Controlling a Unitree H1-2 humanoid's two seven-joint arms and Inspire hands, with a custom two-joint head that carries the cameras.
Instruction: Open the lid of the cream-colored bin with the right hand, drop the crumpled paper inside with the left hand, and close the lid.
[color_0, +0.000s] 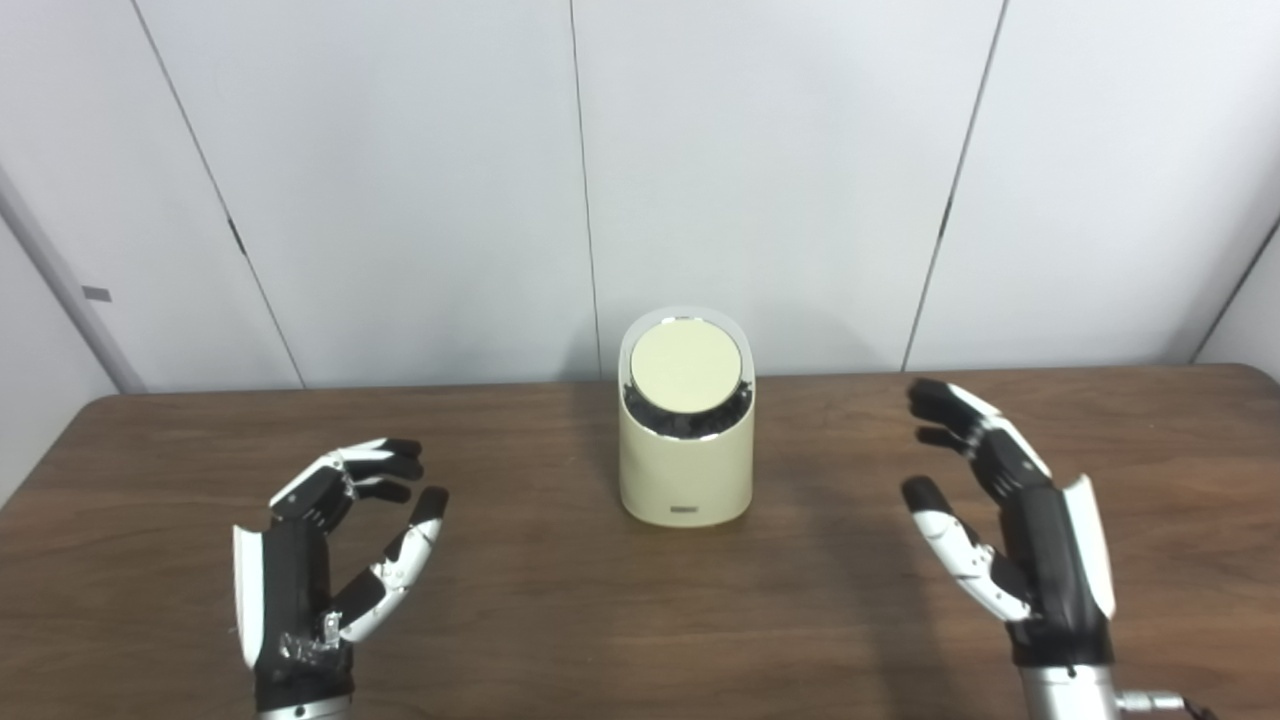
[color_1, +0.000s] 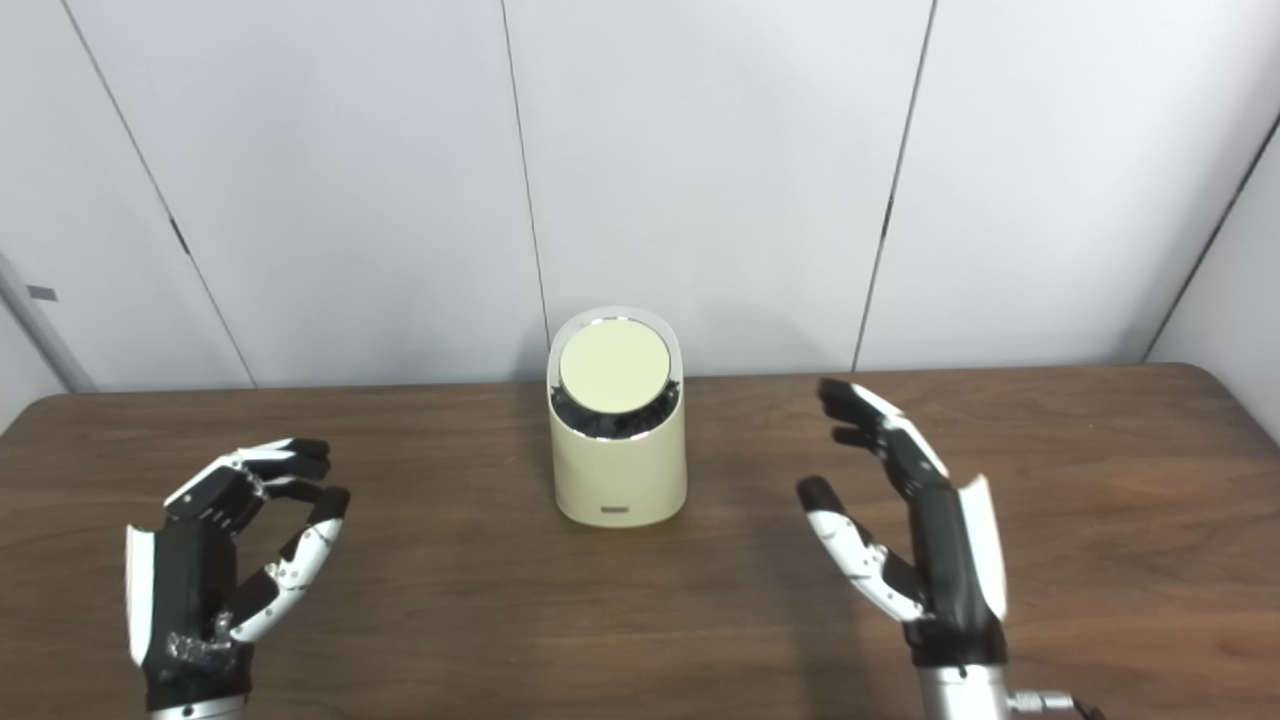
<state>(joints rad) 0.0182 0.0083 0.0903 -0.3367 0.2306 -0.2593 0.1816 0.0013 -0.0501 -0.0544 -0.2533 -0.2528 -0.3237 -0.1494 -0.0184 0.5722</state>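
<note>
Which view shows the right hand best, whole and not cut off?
The right eye view: the right hand sits nearer the picture's middle, wrist included. The left eye view shows it whole too, but closer to the edge.

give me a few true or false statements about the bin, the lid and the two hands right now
1. The cream-colored bin stands upright on the table. True.
2. The left hand holds a crumpled paper. False: it holds nothing, and no paper shows in either view.
3. The right hand rests on the lid. False: it is apart from the bin, off to its right, with its fingers spread.
4. The round lid sits in the bin's slanted top, with a dark gap below its lower edge. True.
5. The bin lies between the two hands and farther back on the table. True.
</note>
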